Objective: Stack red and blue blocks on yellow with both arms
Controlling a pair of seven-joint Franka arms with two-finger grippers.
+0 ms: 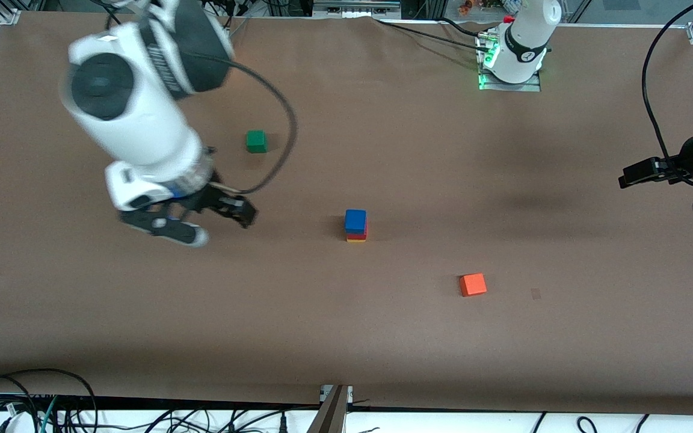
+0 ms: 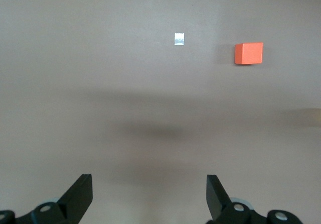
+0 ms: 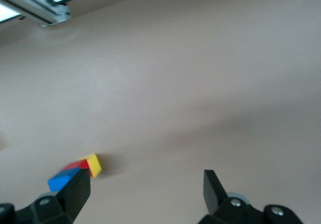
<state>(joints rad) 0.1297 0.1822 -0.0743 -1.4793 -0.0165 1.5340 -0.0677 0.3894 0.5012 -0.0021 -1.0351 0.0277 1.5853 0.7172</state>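
The blue block point(image 1: 355, 220) sits on the red block point(image 1: 357, 235), which sits on the yellow cube point(image 1: 356, 240), as one stack mid-table. The stack also shows in the right wrist view: blue block point(image 3: 62, 180), red block point(image 3: 77, 164), yellow cube point(image 3: 95, 164). My right gripper point(image 1: 224, 227) point(image 3: 145, 189) is open and empty, above the table beside the stack, toward the right arm's end. My left gripper point(image 1: 626, 179) point(image 2: 149, 194) is open and empty, up over the left arm's end of the table, well away from the stack.
An orange cube point(image 1: 473, 284) point(image 2: 249, 53) lies nearer to the front camera than the stack, toward the left arm's end. A green cube point(image 1: 256, 141) lies farther from the camera, toward the right arm's end. A small tape patch point(image 1: 536, 293) point(image 2: 179, 39) is beside the orange cube.
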